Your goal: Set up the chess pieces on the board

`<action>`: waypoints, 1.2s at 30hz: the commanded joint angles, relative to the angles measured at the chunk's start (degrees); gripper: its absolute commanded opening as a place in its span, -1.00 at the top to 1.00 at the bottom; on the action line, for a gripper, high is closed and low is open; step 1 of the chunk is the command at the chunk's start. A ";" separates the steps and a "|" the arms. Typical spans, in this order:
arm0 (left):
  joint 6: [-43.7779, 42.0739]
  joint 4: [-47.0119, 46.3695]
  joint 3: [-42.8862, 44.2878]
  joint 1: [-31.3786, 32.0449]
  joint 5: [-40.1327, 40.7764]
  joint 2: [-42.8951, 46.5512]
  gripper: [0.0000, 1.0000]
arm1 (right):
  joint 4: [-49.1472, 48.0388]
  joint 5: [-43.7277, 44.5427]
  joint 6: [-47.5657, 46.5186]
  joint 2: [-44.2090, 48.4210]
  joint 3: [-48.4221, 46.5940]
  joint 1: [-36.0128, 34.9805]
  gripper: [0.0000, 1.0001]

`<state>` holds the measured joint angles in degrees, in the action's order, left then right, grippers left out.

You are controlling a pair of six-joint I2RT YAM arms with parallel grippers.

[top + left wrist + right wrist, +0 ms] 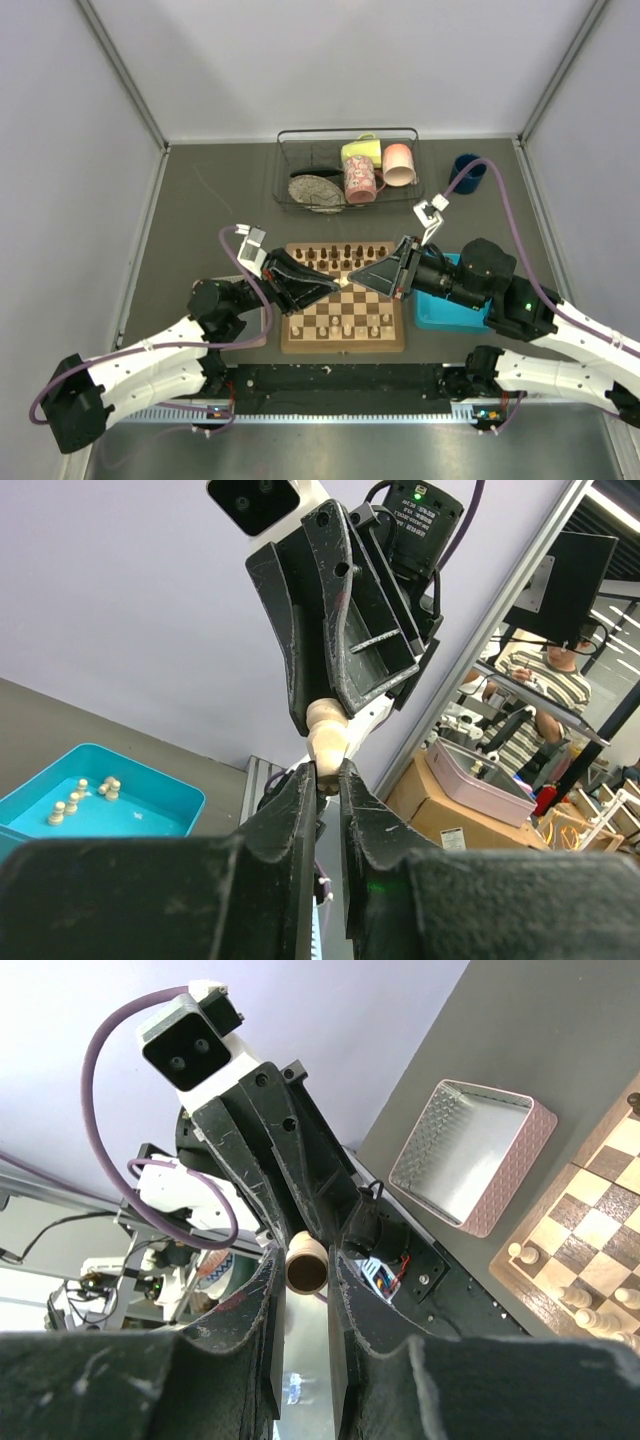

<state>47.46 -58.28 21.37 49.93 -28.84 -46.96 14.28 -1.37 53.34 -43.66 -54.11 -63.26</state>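
Left tool (325, 773), black, two fingers, lowest in its own wrist view: clenched on one end of a pale cream turned wooden chess piece (322, 742). Piece is held in the air above the middle of the square wooden chessboard with light and dark brown checks (345, 347). Right tool (307, 1260), reaching in from the right, grasps the same piece from the other side; its wrist view shows a round end of the piece between its fingers. On the board: dark brown pieces (340, 252) in a row along the far edge, pale cream pieces (352, 325) on the near rows. Just right of the board, partly under the right arm, a blue rectangular plastic tray (160, 815) sits on the grey bench (200, 220); a few small pale pieces (82, 792) lie in it.
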 commanded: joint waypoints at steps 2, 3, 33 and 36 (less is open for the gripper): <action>-0.18 -3.60 1.22 0.34 0.54 1.87 1.00 | 0.13 1.19 -0.61 -0.11 0.93 -0.19 0.75; -0.26 -3.33 1.31 0.34 0.54 2.05 1.00 | 0.04 1.10 -0.52 0.06 0.85 -0.19 0.47; -46.67 92.28 40.07 4.47 9.49 -9.90 1.00 | 37.31 32.57 0.00 9.29 -10.41 -0.28 -0.41; -43.69 97.37 41.47 4.47 16.69 -11.57 1.00 | 38.10 32.83 0.62 10.26 -9.44 -0.19 -0.41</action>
<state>4.10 29.91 58.76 54.22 -21.41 -57.69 49.69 28.86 51.79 -35.14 -64.16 -63.26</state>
